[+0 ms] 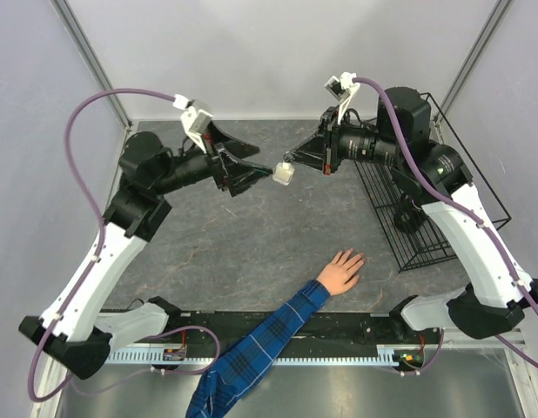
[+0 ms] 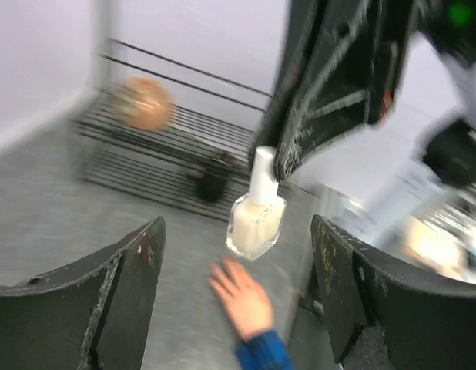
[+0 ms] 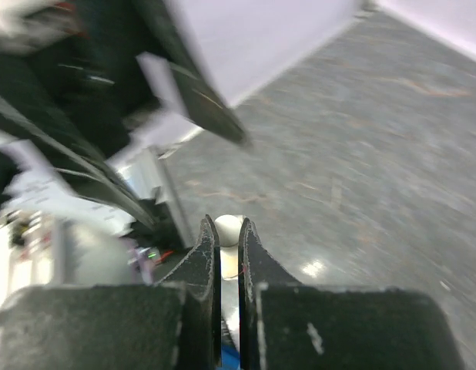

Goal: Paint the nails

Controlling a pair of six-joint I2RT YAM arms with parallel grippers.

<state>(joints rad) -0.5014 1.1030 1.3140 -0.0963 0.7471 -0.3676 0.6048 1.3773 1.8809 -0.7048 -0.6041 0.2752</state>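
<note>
I am holding a small square glass bottle of pale cream polish point(image 2: 256, 223) up in the air over the middle of the grey stone-patterned table point(image 1: 234, 248). My right fingers point(image 3: 211, 248) are pinching its tall white cap point(image 2: 263, 173), narrowed to a slit with only the cap between them. Hanging it by the cap is leaving the glass body free, and my left fingers point(image 2: 129, 271) are standing wide apart and facing it, empty and close but not touching. I judge they have just let go of the body after handing the bottle to my right fingers. The nails are down at the near edge on a light-skinned human hand point(image 1: 341, 270) that is lying flat in a blue plaid sleeve point(image 1: 262, 341), fingertips pointing towards the table's middle. They are too small for me to make out, and they are well below the bottle. A black wire rack point(image 1: 408, 222) is standing on my right.
</note>
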